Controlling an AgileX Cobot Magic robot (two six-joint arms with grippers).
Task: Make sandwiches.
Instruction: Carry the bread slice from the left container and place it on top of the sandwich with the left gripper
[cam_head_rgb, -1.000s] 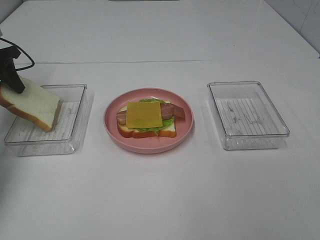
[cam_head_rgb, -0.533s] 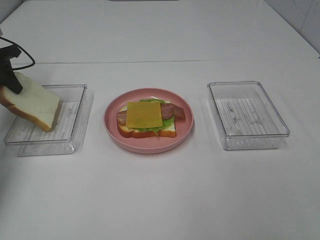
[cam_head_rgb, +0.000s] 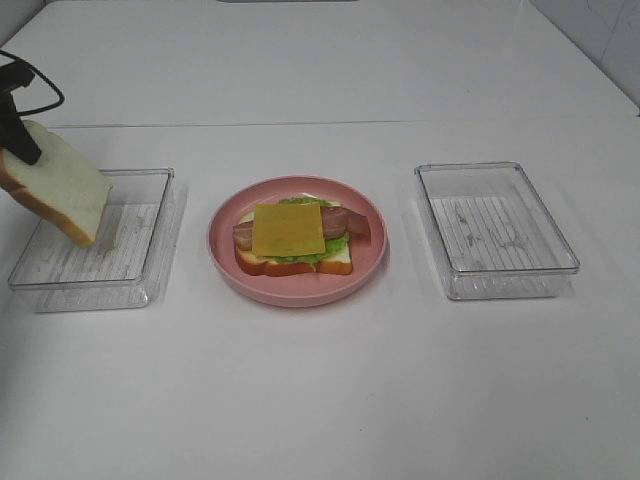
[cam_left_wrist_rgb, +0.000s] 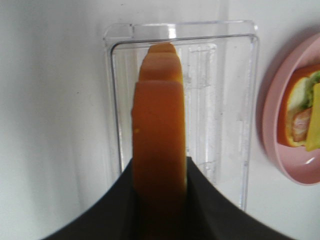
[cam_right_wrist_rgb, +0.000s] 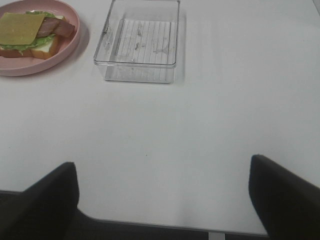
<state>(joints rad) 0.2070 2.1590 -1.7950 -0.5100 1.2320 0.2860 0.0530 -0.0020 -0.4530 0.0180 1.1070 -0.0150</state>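
A pink round plate (cam_head_rgb: 297, 285) is seen near the middle of the white counter (cam_head_rgb: 330, 400), and all other places are given from it. On the plate an open sandwich (cam_head_rgb: 293, 238) is laid: a bottom slice of white bread with a brown crust, green lettuce, reddish-brown bacon strips and, on top, a yellow cheese square (cam_head_rgb: 288, 229). On the left side of the plate, just beside it but not touching, a clear plastic tray (cam_head_rgb: 140, 290) is placed. Above this tray a second bread slice (cam_head_rgb: 62, 195) is held in the air by the left claw (cam_head_rgb: 20, 140), tilted, with its lower corner hanging over the tray. In the left wrist view the brown crust edge of the slice is pinched between the two dark fingers (cam_left_wrist_rgb: 212, 210) of the claw (cam_left_wrist_rgb: 160, 200), so the claw is closed on the bread and only as wide as the slice is thick; the tray (cam_left_wrist_rgb: 235, 115) is seen under it and the edge of the plate (cam_left_wrist_rgb: 272, 125) at one side. On the right side of the plate, a little apart from it, another clear plastic tray (cam_head_rgb: 560, 250) is standing with nothing in it. The right claw (cam_right_wrist_rgb: 162, 200) is not seen in the high view; in its own wrist view the two dark fingers (cam_right_wrist_rgb: 45, 200) are spread wide apart over the bare counter, nothing is held between them, and the plate (cam_right_wrist_rgb: 70, 50) and the second tray (cam_right_wrist_rgb: 137, 72) are well apart from it.
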